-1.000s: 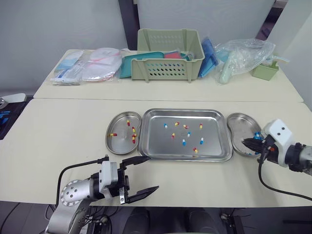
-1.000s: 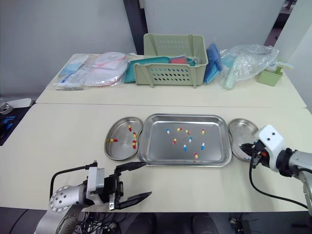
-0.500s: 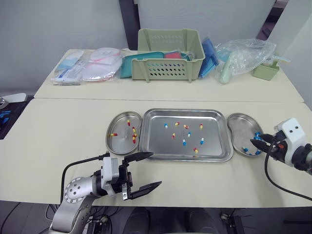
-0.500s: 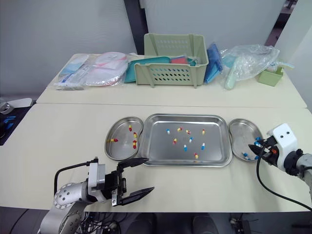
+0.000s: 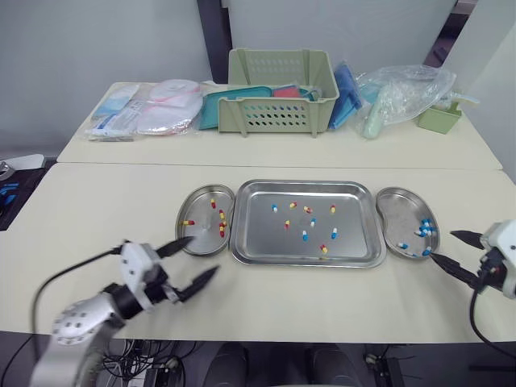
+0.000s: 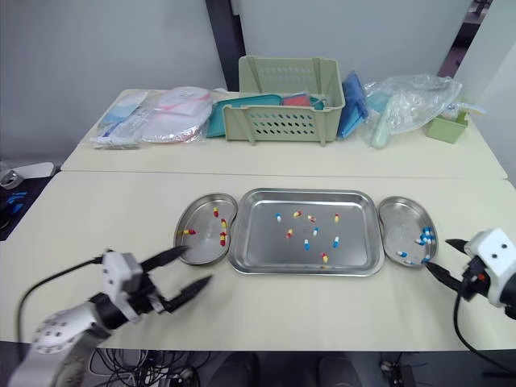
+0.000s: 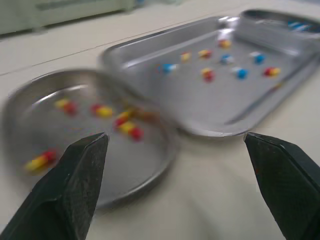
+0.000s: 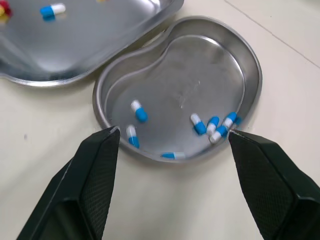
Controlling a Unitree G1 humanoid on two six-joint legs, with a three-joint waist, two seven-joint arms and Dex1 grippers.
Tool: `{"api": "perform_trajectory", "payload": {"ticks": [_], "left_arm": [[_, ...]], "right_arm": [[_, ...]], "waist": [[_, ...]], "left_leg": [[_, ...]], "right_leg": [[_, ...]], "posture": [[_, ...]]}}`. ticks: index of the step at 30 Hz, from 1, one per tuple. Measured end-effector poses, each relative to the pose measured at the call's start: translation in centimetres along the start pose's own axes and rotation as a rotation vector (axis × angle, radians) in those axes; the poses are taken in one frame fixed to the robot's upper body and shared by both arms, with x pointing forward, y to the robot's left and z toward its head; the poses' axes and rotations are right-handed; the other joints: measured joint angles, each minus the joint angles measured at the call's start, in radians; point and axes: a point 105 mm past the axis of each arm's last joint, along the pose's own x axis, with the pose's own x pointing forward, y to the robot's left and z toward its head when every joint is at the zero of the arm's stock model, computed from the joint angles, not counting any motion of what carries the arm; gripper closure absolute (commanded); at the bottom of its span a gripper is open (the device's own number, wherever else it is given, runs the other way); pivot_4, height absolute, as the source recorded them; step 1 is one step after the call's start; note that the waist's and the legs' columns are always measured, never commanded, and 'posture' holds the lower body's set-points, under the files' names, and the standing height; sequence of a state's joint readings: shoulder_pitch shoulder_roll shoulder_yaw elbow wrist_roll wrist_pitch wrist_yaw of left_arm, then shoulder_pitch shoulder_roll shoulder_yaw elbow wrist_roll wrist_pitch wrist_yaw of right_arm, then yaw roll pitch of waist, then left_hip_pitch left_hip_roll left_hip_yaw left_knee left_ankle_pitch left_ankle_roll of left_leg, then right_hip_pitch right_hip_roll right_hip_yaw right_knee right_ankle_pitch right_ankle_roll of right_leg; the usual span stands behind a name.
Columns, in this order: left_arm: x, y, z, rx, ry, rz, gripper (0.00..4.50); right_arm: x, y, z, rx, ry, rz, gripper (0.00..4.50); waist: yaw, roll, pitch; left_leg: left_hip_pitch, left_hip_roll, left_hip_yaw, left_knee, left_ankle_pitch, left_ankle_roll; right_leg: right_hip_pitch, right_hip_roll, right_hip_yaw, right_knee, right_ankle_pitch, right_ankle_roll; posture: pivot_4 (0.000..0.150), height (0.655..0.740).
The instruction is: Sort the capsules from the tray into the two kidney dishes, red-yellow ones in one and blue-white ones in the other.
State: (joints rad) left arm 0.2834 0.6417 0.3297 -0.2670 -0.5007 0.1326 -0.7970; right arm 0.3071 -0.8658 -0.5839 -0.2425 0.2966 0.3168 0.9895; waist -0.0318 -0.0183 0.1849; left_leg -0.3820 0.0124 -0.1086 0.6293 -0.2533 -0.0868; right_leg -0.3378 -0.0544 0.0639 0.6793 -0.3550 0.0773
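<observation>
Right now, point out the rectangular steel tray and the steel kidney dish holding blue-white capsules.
rectangular steel tray (image 5: 353,222): left eye view, bare floor.
steel kidney dish holding blue-white capsules (image 8: 200,75): right wrist view, bare floor.

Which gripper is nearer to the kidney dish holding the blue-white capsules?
Right. The right gripper hangs open just beside the blue-white dish; the left gripper is across the tray, by the red-yellow dish.

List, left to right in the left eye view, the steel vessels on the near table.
Kidney-shaped steel dish holding red-yellow capsules → rectangular steel tray → second kidney-shaped steel dish holding blue-white capsules.
</observation>
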Motion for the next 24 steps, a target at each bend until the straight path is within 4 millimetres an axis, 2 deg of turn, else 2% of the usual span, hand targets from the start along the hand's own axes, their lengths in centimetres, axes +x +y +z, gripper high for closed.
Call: {"api": "perform_trajectory", "payload": {"ticks": [4,7,11,14,21,24], "left_arm": [[-4.1,5.8,-0.7,0.007,0.064,0.236,0.00],[-7.5,8.2,-2.5,-0.027,0.152,0.353,0.00],[-10.4,7.9,-5.7,-0.087,0.278,0.368,0.00],[-11.4,7.4,-6.8,-0.106,0.306,0.378,0.00],[-11.6,6.9,-7.0,-0.106,0.303,0.366,0.00],[-11.7,6.0,-7.0,-0.100,0.300,0.324,0.00]], "right_arm": [[-2.1,-0.3,-2.3,0.001,0.078,0.043,0.88],[-2.9,-0.4,-3.8,0.012,0.121,0.064,0.88],[-3.5,-1.2,-5.2,0.027,0.159,0.041,0.02],[-3.6,-1.4,-5.6,0.050,0.165,0.030,0.02],[-3.4,-1.7,-5.3,0.049,0.147,0.020,0.02],[-3.6,-1.9,-5.8,0.069,0.154,0.014,0.02]], "waist": [[0.000,0.000,0.000],[-0.003,0.000,0.000],[-0.009,-0.001,0.001],[-0.007,-0.001,0.001],[-0.002,-0.002,0.000],[-0.002,-0.002,0.000]], "left_leg": [[0.000,0.000,0.000,-0.001,0.000,0.000],[0.001,0.000,0.001,-0.001,0.000,0.000],[0.001,0.000,0.001,-0.001,0.000,0.000],[0.001,0.000,0.001,-0.001,0.000,0.000],[0.001,0.000,0.001,-0.001,0.000,0.000],[0.001,0.000,0.002,-0.001,0.000,0.000]], "right_leg": [[0.000,0.000,0.000,-0.001,0.000,0.000],[0.000,0.000,0.001,-0.001,0.000,0.000],[0.000,0.000,0.001,-0.001,0.000,0.000],[0.000,0.000,0.001,-0.001,0.000,0.000],[0.000,0.000,0.001,-0.001,0.000,0.000],[0.000,0.000,0.001,-0.001,0.000,0.000]], "posture": [[0.150,0.7400],[0.150,0.7400],[0.150,0.7400],[0.150,0.7400],[0.150,0.7400],[0.150,0.7400]]}}
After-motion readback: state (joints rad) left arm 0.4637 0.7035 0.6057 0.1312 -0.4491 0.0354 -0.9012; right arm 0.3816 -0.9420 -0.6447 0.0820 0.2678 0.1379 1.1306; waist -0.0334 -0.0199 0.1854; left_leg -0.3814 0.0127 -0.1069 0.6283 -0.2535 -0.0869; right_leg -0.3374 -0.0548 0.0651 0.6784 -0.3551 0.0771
